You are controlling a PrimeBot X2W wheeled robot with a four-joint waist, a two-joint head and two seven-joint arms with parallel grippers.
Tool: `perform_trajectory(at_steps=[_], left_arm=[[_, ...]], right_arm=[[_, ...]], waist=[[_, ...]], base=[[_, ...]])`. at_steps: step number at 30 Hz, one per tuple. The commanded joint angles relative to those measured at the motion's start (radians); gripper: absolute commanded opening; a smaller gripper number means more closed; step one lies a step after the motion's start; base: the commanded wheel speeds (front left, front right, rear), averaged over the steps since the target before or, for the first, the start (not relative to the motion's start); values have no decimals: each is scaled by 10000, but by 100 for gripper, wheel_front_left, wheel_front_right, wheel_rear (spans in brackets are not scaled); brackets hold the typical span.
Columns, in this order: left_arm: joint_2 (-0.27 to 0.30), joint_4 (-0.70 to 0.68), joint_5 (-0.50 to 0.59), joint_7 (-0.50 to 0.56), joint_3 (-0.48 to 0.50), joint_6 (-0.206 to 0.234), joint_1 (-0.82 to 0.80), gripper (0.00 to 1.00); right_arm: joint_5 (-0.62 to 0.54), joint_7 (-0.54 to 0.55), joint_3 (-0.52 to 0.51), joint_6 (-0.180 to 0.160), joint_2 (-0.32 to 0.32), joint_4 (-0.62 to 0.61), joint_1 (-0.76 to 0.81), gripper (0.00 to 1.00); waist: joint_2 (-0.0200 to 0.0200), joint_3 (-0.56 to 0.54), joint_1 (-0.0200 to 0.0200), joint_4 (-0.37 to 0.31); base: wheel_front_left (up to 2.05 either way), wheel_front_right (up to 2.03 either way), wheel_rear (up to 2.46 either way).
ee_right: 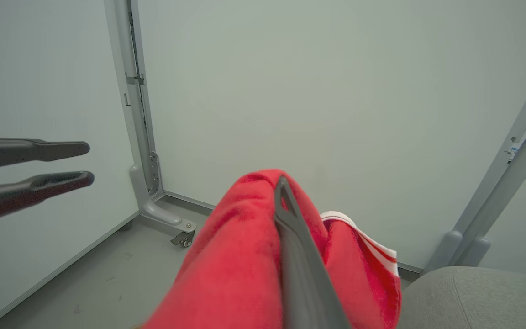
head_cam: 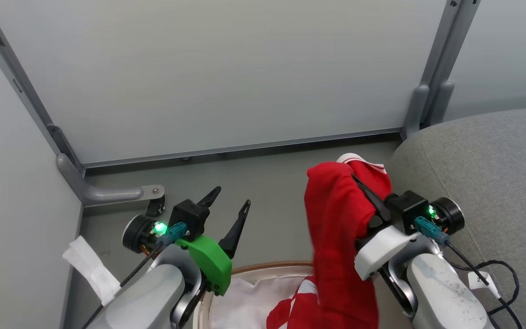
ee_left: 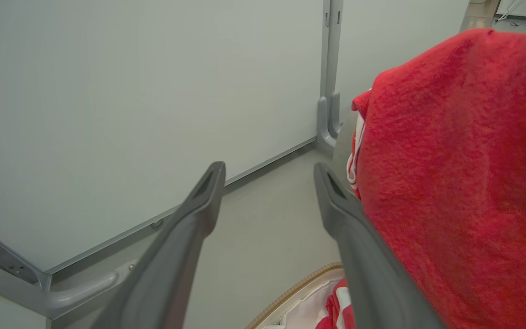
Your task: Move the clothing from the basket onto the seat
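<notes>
My right gripper (head_cam: 358,182) is shut on a bright red garment (head_cam: 336,228) with white-striped trim, held up above the basket. The cloth drapes over the fingers and hangs down; in the right wrist view one dark finger (ee_right: 286,201) lies across the garment (ee_right: 240,260). A second red and white garment (head_cam: 292,308) lies in the basket (head_cam: 267,267) on its white liner (head_cam: 244,301). My left gripper (head_cam: 233,197) hovers open over the basket's left side with nothing between its fingers (ee_left: 208,192). The grey seat (head_cam: 496,160) is just right of the held garment.
Pale partition walls close in the back and left. A grey metal foot with a caster (head_cam: 117,194) juts from the left corner, and a post (head_cam: 432,100) stands by the seat. A white strip (head_cam: 92,269) lies by my left arm. A black cable (head_cam: 496,274) crosses the seat.
</notes>
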Motion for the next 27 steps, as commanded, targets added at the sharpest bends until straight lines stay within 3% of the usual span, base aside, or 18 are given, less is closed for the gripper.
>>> perform_trajectory(at_steps=[1,7,15,23,27], left_arm=[[-75,-90,10,-88,271,82,273,100],[-314,-714,758,-61,1733,13,1800,100],[-693,-954,1682,-63,2923,-255,2985,100],[-1153,-946,2379,-64,3714,-592,3567,100],[-1384,-992,2751,-64,4067,-769,3716,100]], right_arm=[[-60,-24,-118,-10,-41,-85,91,0],[-328,-24,-740,-10,-41,-356,271,0],[-415,-24,-1003,-10,-39,-459,478,0],[-432,-24,-1240,-10,-41,-469,691,0],[-529,-24,-1358,-10,-39,-534,557,0]], waist=[[-1,30,0,-9],[-1,117,0,-101],[-1,120,0,-209],[-1,83,0,-336],[-1,141,0,-738]], base=[[0,0,0],[0,0,0],[0,0,0],[0,0,0],[0,0,0]])
